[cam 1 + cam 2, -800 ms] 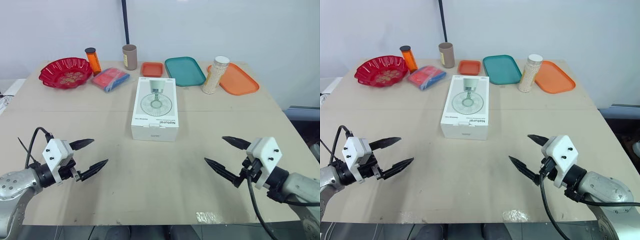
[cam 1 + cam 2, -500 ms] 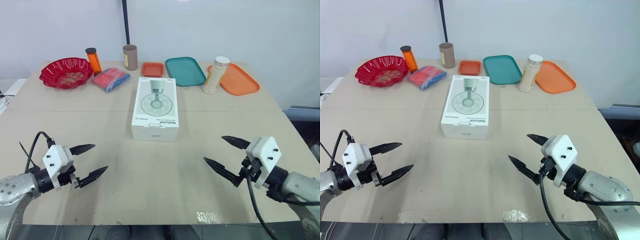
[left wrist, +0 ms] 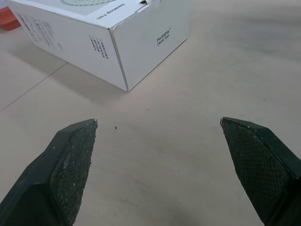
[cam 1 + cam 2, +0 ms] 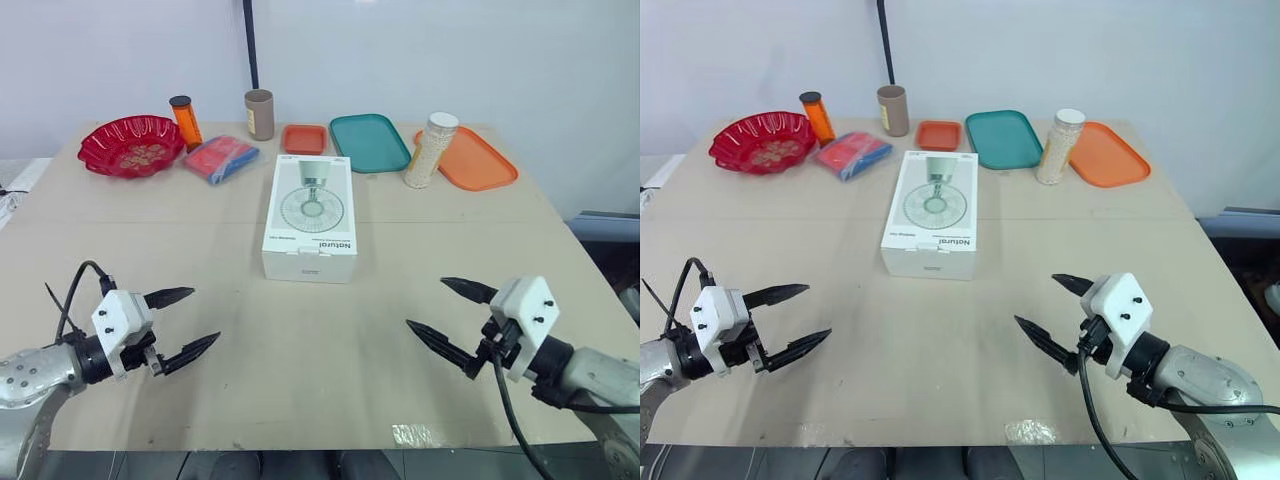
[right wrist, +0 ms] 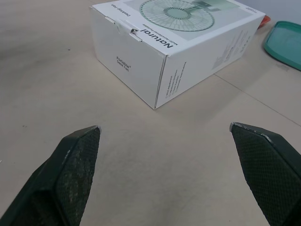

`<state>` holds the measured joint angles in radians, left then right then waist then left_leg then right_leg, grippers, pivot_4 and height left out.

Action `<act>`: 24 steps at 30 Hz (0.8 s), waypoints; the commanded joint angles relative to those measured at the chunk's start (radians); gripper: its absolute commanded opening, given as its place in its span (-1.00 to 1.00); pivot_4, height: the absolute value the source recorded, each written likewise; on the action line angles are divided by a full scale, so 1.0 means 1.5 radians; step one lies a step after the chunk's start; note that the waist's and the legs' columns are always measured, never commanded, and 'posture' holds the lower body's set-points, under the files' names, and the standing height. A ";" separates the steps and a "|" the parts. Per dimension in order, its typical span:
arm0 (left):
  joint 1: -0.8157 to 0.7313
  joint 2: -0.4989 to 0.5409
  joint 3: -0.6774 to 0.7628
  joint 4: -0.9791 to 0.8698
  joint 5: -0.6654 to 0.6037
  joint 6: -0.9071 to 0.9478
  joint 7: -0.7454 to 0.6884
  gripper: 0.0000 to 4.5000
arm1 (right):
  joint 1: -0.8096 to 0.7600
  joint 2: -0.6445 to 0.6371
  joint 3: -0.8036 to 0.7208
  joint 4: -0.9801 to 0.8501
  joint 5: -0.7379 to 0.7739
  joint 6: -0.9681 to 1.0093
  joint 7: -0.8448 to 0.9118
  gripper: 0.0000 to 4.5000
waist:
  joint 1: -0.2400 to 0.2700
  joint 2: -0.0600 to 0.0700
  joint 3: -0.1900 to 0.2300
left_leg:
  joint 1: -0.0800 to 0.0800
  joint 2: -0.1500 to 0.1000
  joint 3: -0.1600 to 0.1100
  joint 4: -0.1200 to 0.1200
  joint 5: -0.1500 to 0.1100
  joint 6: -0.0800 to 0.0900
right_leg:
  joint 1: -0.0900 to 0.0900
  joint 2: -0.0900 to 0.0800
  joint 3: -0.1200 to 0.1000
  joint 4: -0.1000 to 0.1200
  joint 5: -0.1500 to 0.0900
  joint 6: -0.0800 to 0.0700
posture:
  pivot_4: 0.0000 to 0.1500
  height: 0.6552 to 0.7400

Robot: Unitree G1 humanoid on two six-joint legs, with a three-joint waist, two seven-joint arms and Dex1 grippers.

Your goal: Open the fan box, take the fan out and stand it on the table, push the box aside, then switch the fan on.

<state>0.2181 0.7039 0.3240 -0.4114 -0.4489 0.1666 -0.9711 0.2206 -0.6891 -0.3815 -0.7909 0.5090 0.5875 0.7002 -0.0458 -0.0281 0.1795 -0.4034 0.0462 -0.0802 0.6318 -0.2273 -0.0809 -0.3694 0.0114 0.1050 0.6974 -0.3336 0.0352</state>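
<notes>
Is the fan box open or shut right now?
Shut: the fan box lies flat with its near end flap tucked in.

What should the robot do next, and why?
Probably reach both hands forward to the near end of the box: it lies shut, its tucked flap facing the robot, while the left hand and right hand hang open short of it, holding nothing.

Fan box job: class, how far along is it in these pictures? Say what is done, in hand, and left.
Done: nothing; the fan box lies closed, flat, mid-table. In hand: the left gripper and right gripper, both open, hover low over the near table, apart from the box. Left: opening it, lifting the fan out, standing it up, pushing the box aside, switching on.
</notes>
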 commanded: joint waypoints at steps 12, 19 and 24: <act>-0.068 -0.011 -0.010 -0.068 -0.038 0.057 0.079 0.98 | -0.027 -0.029 0.006 0.000 0.005 -0.007 -0.001 1.00 | 0.000 0.000 0.000 | 0.000 0.000 0.000 0.000 0.000 0.000 | 0.000 0.000 0.000 0.000 0.000 0.000 | 1.00 1.00; -0.115 -0.005 -0.002 -0.067 -0.074 0.112 0.112 0.44 | -0.040 -0.029 0.020 0.010 0.002 -0.010 -0.002 1.00 | -0.001 0.000 0.000 | 0.000 0.000 0.000 0.001 0.000 0.000 | 0.001 0.000 0.000 0.000 0.000 0.000 | 1.00 1.00; -0.157 -0.013 -0.020 -0.076 -0.083 0.125 0.130 -0.35 | -0.044 -0.026 0.027 0.008 0.001 -0.012 -0.006 1.00 | 0.000 0.000 0.000 | 0.000 0.000 0.000 0.001 0.000 0.000 | 0.001 0.000 0.000 0.001 0.000 0.000 | 1.00 1.00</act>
<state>0.0471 0.6851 0.2995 -0.4851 -0.5513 0.3393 -0.8079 0.1669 -0.7204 -0.3455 -0.7593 0.5073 0.5878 0.6967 -0.0456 -0.0279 0.1793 -0.4030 0.0461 -0.0809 0.6335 -0.2276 -0.0804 -0.3683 0.0114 0.1043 0.6982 -0.3336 0.0351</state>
